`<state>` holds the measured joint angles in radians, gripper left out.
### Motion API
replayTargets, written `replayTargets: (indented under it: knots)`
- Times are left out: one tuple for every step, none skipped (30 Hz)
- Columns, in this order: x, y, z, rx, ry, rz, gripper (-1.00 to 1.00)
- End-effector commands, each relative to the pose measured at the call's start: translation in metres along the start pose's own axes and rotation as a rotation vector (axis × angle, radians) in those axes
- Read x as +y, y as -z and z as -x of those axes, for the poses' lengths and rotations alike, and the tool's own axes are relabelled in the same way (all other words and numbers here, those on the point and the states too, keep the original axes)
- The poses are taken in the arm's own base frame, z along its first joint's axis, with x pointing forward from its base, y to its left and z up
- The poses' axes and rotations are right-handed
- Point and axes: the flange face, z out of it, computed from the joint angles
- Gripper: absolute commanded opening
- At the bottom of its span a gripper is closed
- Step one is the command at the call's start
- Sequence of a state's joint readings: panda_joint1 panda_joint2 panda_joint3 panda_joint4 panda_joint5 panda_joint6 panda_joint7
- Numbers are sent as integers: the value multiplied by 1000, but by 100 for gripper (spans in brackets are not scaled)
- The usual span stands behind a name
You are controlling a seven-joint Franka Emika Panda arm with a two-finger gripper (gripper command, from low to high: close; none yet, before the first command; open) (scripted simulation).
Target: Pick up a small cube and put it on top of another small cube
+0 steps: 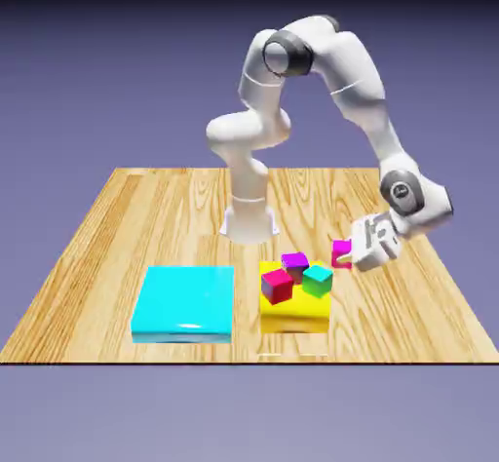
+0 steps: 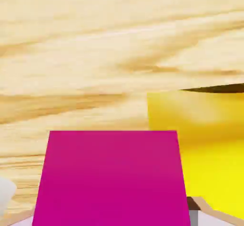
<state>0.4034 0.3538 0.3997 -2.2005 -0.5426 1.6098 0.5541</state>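
Blue-violet fills the backdrop on my screen, fading to black along the top, behind a table (image 1: pixel 88 294) of pale, streaky wood. What I have to move is the small cube (image 1: pixel 341 252), a bright magenta-pink block, flat-sided and evenly coloured. It sits in the gripper (image 1: pixel 353 261), whose jaws are closed on it, parted only by its width. I see it near the yellow block (image 1: pixel 294 316), toward the exterior view's right. On and around that block's far part are a purple cube (image 1: pixel 294 264), a darker red cube (image 1: pixel 278 287) and a teal cube (image 1: pixel 318 281), grouped closely. Farther toward the exterior view's left lies a wide, flat cyan block (image 1: pixel 183 302) with a glossy front. The white arm (image 1: pixel 356 75) arches over from the table's far side. In my hand view the pink face hides most of the fingertips, and the bottom edge cuts it off; the yellow block runs out of frame, and I can't make out what the dark sliver beside it is.
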Motion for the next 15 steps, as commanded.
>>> replayTargets:
  knots:
    - [21, 3, 0, -6, -8, -5, -100]
    - [41, 5, 1, -14, -16, -12, -100]
    - [62, 6, 3, -23, -25, -19, -100]
    - [83, 7, 6, -33, -35, -25, -100]
    - [103, 8, 9, -43, -45, -32, -100]
    - [119, 8, 12, -51, -52, -36, -100]
    - [119, 8, 12, -51, -52, -36, -100]
    - [115, -10, 8, -51, -54, -35, -100]
    - [112, -27, 6, -51, -54, -35, -100]
    - [108, -44, 4, -51, -53, -35, -100]
    - [105, -54, 3, -51, -52, -36, -100]
    - [105, -54, 3, -51, -52, -36, 100]
    - [105, -54, 3, -51, -52, -36, 100]
    - [109, -37, 4, -51, -54, -35, 100]
    - [113, -20, 7, -51, -54, -35, 100]
